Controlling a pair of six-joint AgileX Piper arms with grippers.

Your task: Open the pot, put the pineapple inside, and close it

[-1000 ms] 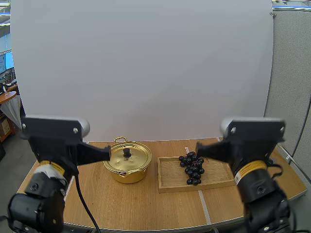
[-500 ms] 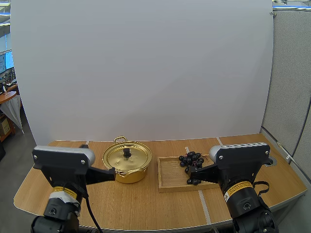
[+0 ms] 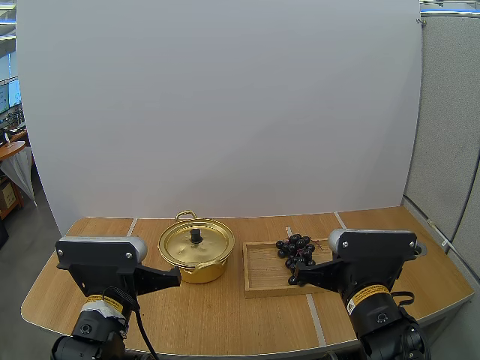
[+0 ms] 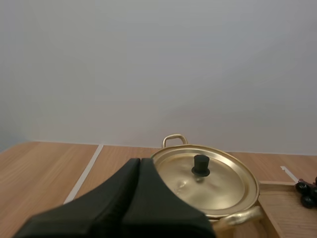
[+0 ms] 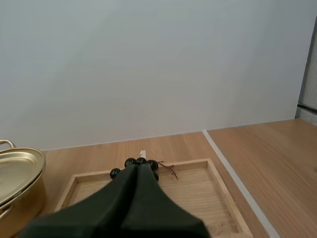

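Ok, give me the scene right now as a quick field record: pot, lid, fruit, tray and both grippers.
tray: shallow wooden tray, on the wooden table
fruit: bunch of dark grapes, on the tray
pot: round gold metal pot, beside the tray
lid: gold lid with black knob, on the pot
left gripper: shut, empty, short of the pot
right gripper: shut, empty, at the grapes' near side

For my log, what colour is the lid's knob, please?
Black knob, clearest in the left wrist view.
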